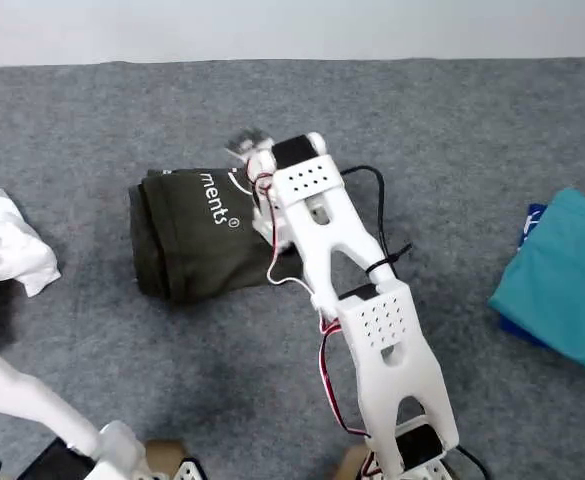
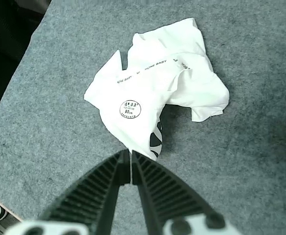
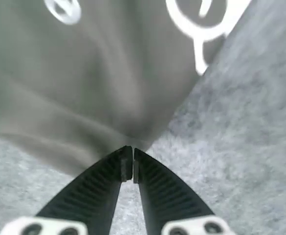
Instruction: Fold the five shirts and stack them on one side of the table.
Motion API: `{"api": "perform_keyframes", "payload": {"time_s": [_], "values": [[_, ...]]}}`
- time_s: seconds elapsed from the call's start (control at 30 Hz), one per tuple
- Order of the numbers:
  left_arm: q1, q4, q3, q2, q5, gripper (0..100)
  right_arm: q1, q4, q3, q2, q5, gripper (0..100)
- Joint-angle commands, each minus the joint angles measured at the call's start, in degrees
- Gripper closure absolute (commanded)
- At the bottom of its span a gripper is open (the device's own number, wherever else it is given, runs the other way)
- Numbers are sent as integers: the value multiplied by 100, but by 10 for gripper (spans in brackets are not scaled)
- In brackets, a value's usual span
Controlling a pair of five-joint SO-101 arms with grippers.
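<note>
- Grey, fuzzy table top (image 1: 472, 130) fills the high view, with a white wall (image 1: 292, 28) along the far edge.
- A dark green shirt (image 1: 197, 235) lies folded near the middle of the table. It has white letters on it.
- The right arm (image 1: 372, 310) stretches from the near edge to the far corner of this shirt.
- The right gripper (image 3: 128, 156) has its jaws closed on the edge of the dark green shirt (image 3: 99, 73). The cloth pulls to a point right at the tips.
- A white shirt (image 1: 7, 245) lies in a crumpled heap at the side of the table by the left arm (image 1: 27, 400).
- The left gripper (image 2: 131, 159) has its jaws pressed together. I cannot tell if its tips touch the edge of the white shirt (image 2: 157, 83).
- A teal shirt (image 1: 562, 280) lies folded at the other side of the table, on top of something blue (image 1: 530, 225).
</note>
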Motion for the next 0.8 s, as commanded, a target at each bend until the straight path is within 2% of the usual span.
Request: {"api": "perform_keyframes", "payload": {"time_s": [0.0,0.2,0.43,0.63,0.77], "values": [[158,-88,-13,-141,-44,982,-338,198,-730,-611,-9,987],[466,-70,48,-149,-62,982,-611,-215,-1503,-558,-9,977],[431,-70,127,-149,-53,982,-1051,-1921,-1653,-13,-53,768],[413,-62,356,-167,-62,982,-1543,-3204,-1635,655,-9,768],[413,-62,356,-176,-62,982,-1622,-3811,-1644,1112,-9,768]]}}
